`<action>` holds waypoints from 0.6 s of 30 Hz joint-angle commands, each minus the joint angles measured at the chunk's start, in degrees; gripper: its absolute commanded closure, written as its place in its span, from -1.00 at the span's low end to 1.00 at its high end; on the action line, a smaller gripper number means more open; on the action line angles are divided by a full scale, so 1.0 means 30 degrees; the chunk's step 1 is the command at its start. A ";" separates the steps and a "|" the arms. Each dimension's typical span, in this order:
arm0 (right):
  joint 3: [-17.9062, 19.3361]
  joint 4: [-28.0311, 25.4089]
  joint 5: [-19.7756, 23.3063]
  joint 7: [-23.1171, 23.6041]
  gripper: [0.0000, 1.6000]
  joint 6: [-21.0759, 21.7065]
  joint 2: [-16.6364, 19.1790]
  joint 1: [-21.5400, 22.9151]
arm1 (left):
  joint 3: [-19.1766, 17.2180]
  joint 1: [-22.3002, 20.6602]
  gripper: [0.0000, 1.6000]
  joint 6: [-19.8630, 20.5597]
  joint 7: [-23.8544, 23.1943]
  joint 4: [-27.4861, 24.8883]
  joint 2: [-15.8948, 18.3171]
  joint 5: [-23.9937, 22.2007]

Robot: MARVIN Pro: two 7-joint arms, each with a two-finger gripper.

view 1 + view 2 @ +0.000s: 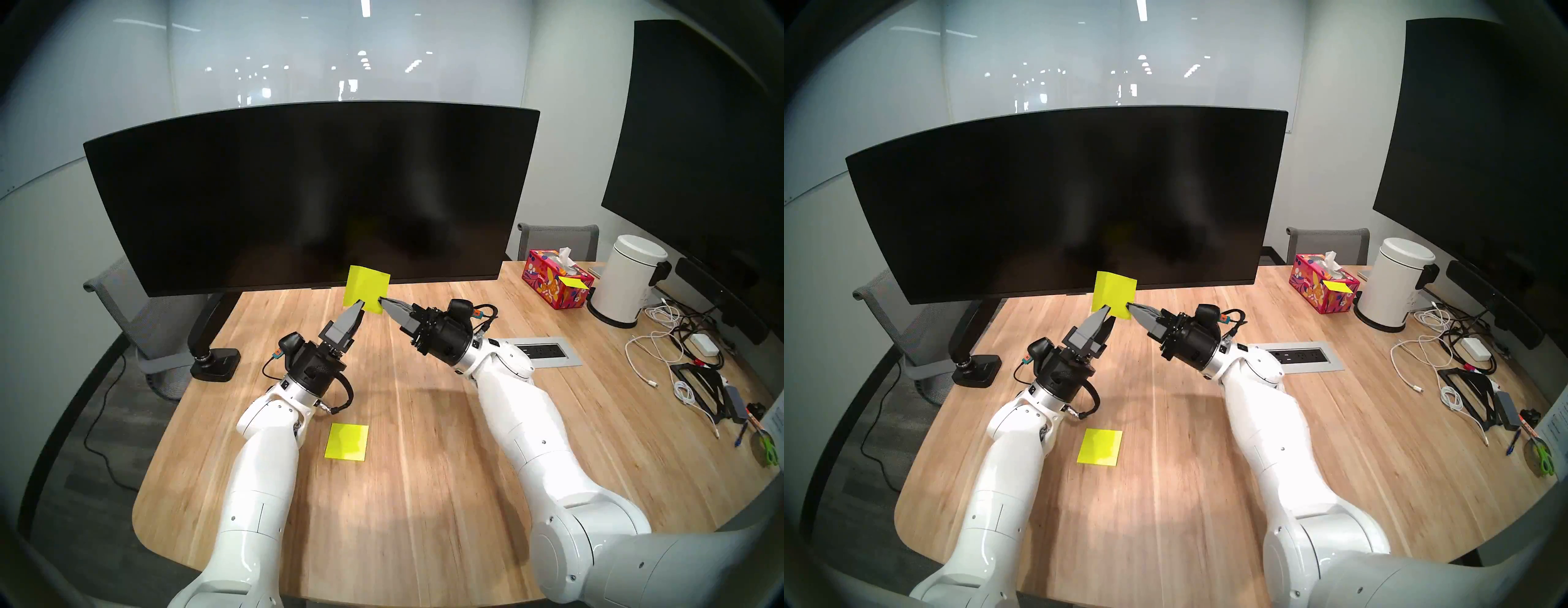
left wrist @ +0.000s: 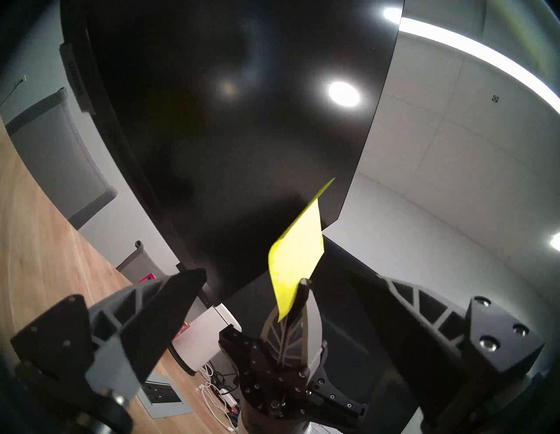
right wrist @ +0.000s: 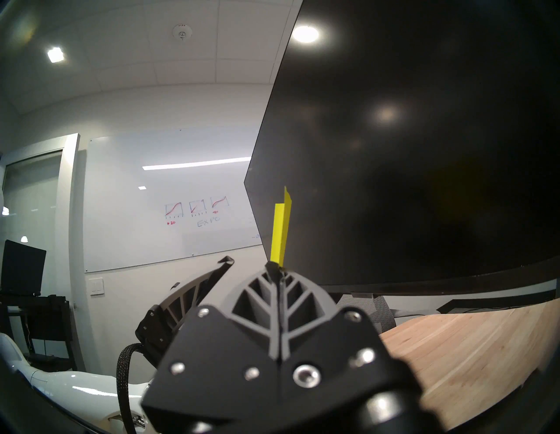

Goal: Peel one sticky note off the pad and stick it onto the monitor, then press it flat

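Observation:
A single yellow-green sticky note [image 1: 367, 288] [image 1: 1114, 293] hangs in the air just in front of the lower edge of the wide curved black monitor [image 1: 305, 191] [image 3: 424, 151]. My right gripper [image 1: 382, 300] [image 3: 277, 268] is shut on the note's lower right corner. In the right wrist view the note [image 3: 281, 230] stands edge-on above the tips. My left gripper [image 1: 356, 316] [image 2: 278, 274] is open at the note's lower left. In the left wrist view the note [image 2: 295, 260] shows between its spread fingers. The pad [image 1: 347, 441] [image 1: 1100, 446] lies flat on the table by my left forearm.
The monitor's arm base [image 1: 214, 361] is clamped at the table's left. At the right are a floral tissue box [image 1: 555, 282], a white bin [image 1: 628, 288], a power outlet plate [image 1: 539, 351] and tangled cables [image 1: 679, 352]. A big flat display [image 1: 700, 148] hangs on the right wall.

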 commanded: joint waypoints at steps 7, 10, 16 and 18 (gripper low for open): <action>0.0031 -0.0283 0.0044 -0.0047 1.00 0.0068 -0.0142 0.0247 | 0.0086 -0.0591 -1.00 0.0474 -0.0275 -0.0221 -0.0077 -0.0380; 0.0040 -0.0284 0.0034 -0.0043 1.00 0.0071 -0.0147 0.0247 | 0.0054 -0.0672 -1.00 0.0494 -0.0190 -0.0160 -0.0096 -0.0406; 0.0062 -0.0287 0.0011 -0.0035 1.00 0.0080 -0.0160 0.0245 | 0.0004 -0.0698 -1.00 0.0530 -0.0053 -0.0156 -0.0173 -0.0445; 0.0069 -0.0287 0.0005 -0.0032 1.00 0.0082 -0.0164 0.0245 | -0.0003 -0.0701 -1.00 0.0550 -0.0020 -0.0151 -0.0193 -0.0457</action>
